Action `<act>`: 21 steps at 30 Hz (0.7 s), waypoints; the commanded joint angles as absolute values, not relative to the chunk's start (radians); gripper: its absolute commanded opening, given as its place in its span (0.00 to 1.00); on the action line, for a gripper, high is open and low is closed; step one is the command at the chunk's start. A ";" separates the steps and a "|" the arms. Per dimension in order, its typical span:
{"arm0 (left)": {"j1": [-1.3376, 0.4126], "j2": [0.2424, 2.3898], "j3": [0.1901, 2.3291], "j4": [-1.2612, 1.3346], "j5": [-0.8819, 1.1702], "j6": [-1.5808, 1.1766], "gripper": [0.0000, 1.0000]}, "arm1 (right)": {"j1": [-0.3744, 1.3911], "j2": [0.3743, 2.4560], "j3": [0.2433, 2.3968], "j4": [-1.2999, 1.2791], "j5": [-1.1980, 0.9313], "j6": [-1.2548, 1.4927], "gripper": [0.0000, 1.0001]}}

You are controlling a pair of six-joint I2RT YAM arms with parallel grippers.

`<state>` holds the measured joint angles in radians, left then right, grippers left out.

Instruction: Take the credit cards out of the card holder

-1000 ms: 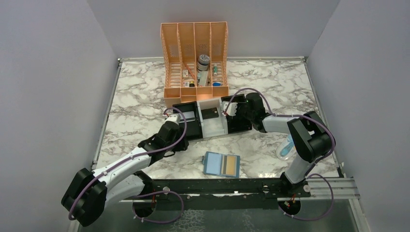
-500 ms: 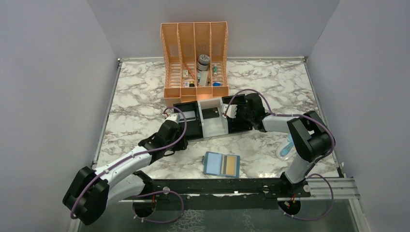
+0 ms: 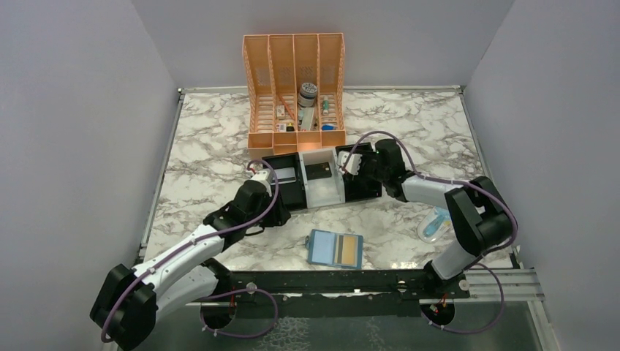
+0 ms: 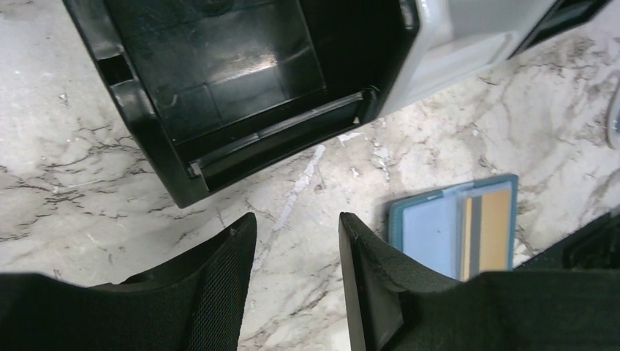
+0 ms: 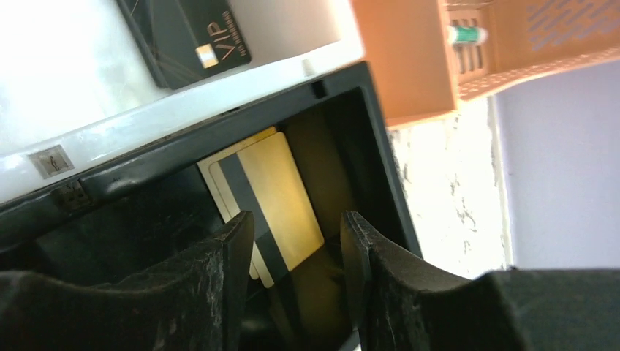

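The blue card holder lies open on the marble near the front, with a gold credit card in its right pocket. Both show in the left wrist view: holder, card. My left gripper is open and empty over bare marble, between the tray's near edge and the holder. My right gripper is open above the tray's right black compartment, where two more gold credit cards lie stacked below its fingers.
The black-and-white three-compartment tray sits mid-table; a dark card lies in its white middle section. An orange organizer stands behind it. A pale translucent packet lies by the right arm.
My left gripper has risen a little. My right wrist has shifted slightly to the right. The holder has not moved.
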<state>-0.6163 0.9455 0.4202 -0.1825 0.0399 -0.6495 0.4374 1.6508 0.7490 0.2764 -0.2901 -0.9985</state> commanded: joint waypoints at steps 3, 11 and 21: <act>-0.611 0.846 0.457 -0.180 0.177 -0.691 0.50 | 0.434 1.431 0.689 0.390 -0.236 -0.639 0.51; -0.618 0.747 0.271 0.156 0.388 -0.926 0.51 | 0.434 1.100 0.625 0.072 -0.309 0.402 0.69; -0.839 0.829 0.297 0.235 0.273 -0.940 0.53 | 0.434 0.847 0.167 0.315 -0.556 0.864 0.67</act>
<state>-0.7349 0.7662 0.2401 0.1555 0.3286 -0.9337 0.4366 0.9321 0.3298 0.1402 -0.4221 0.5774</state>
